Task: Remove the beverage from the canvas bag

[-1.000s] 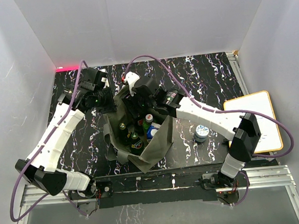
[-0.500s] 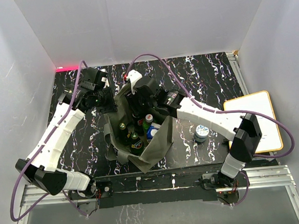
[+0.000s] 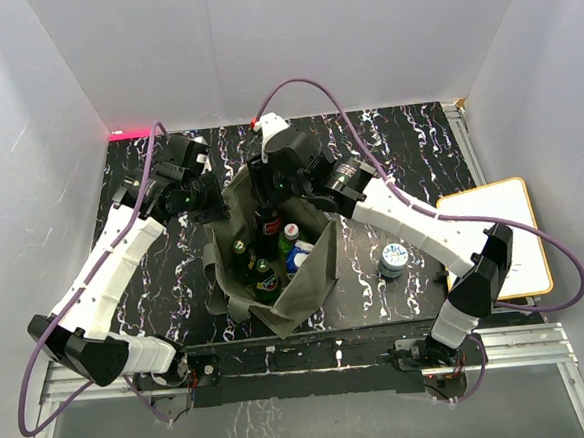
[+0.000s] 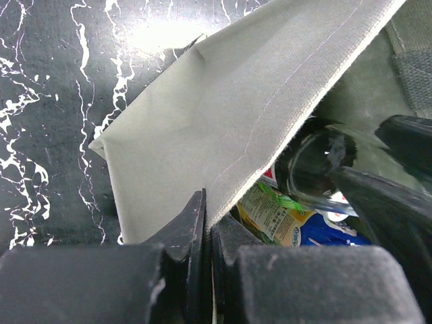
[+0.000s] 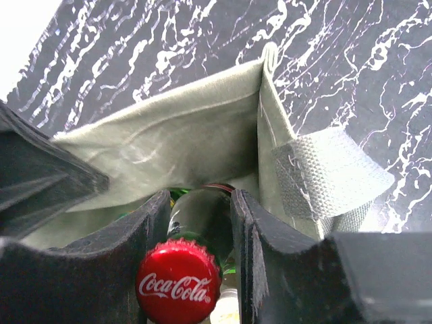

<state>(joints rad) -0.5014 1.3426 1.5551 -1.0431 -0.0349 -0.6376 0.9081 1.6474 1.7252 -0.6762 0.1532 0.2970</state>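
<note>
The olive-grey canvas bag (image 3: 306, 273) stands open at the table's middle, with several bottles and cans inside. My right gripper (image 3: 268, 209) is shut on the neck of a dark glass Coca-Cola bottle (image 5: 196, 226) with a red cap (image 5: 178, 282), and holds it partly raised, its lower part still inside the bag. My left gripper (image 3: 214, 206) is shut on the bag's far-left rim; the fabric edge (image 4: 223, 169) runs between its closed fingers (image 4: 185, 226). A yellow-green labelled bottle (image 4: 273, 216) and the dark bottle (image 4: 314, 165) show inside.
A blue-and-white can (image 3: 393, 260) stands on the black marbled table (image 3: 398, 151) right of the bag. A white board with an orange rim (image 3: 499, 235) lies at the right edge. White walls enclose the table. A webbing handle (image 5: 324, 175) hangs from the bag's side.
My right gripper has risen and moved toward the far side, lifting the Coca-Cola bottle partly up from among the other bottles. My left gripper keeps its hold on the bag's rim.
</note>
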